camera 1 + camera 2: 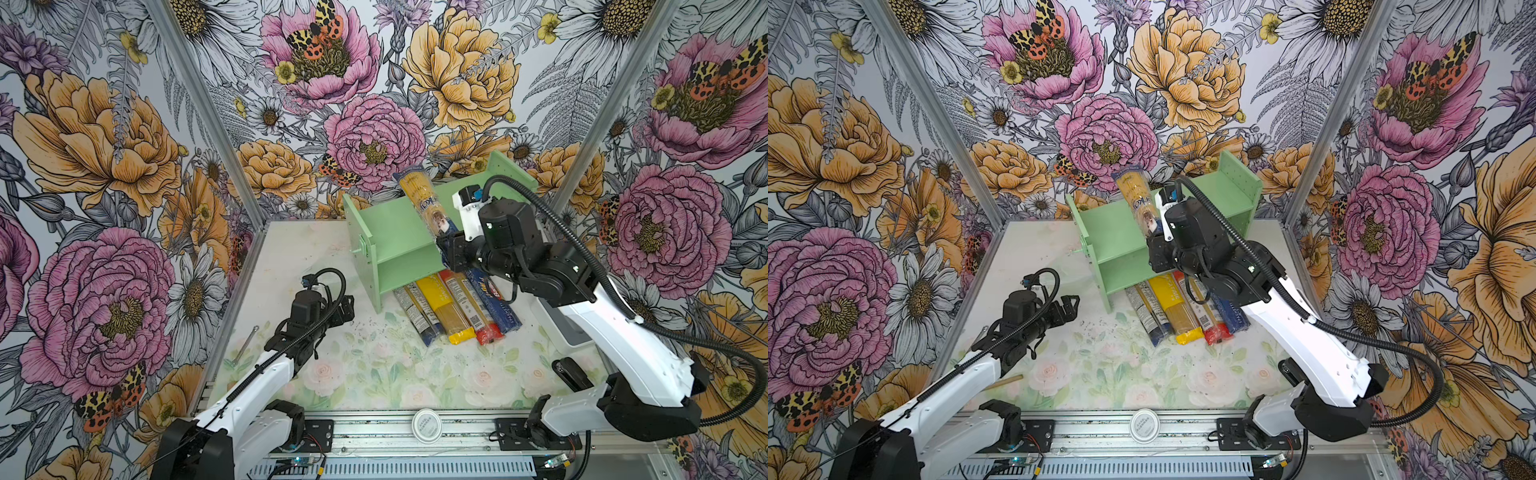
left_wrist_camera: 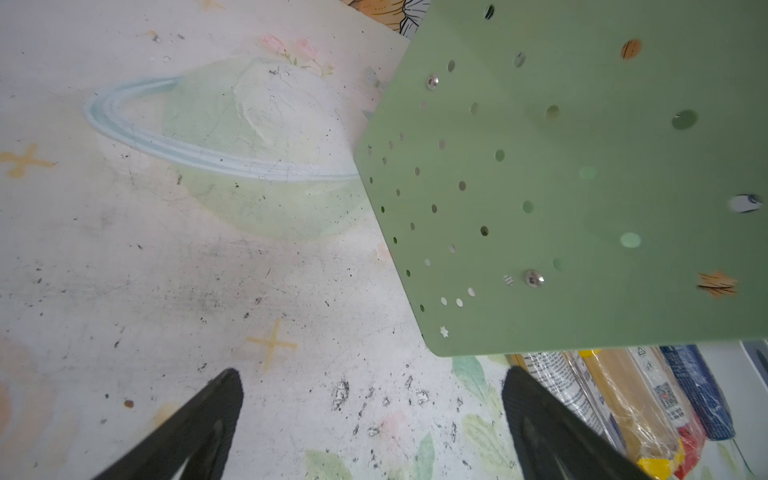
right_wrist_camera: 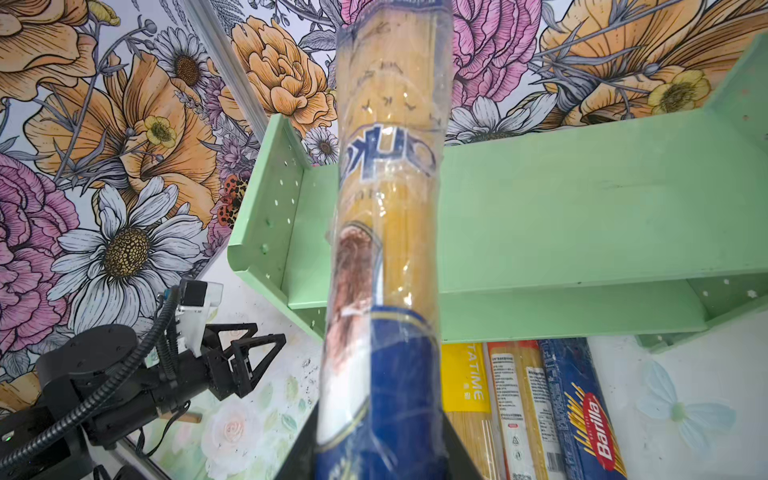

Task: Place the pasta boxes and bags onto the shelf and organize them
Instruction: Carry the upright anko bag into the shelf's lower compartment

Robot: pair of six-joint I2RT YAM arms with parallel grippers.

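The mint-green shelf (image 1: 395,232) (image 1: 1125,237) stands at the back of the table. My right gripper (image 1: 446,245) (image 1: 1156,245) (image 3: 380,419) is shut on the dark-blue end of a clear spaghetti bag (image 1: 422,199) (image 1: 1136,195) (image 3: 386,208). The bag slants up over the shelf's top board. On the table in front lie a clear pack (image 1: 415,309), a yellow pack (image 1: 444,307), a red-ended pack (image 1: 469,307) and a dark-blue pack (image 1: 494,299), their far ends at the shelf's lower edge. My left gripper (image 1: 347,305) (image 2: 372,390) hovers open and empty beside the shelf's peg-holed side panel (image 2: 582,187).
A metal tool (image 1: 245,345) lies by the left wall. A round white lid (image 1: 427,426) sits on the front rail. A white device (image 1: 557,328) and a black object (image 1: 571,372) lie under my right arm. Floral walls close in on three sides.
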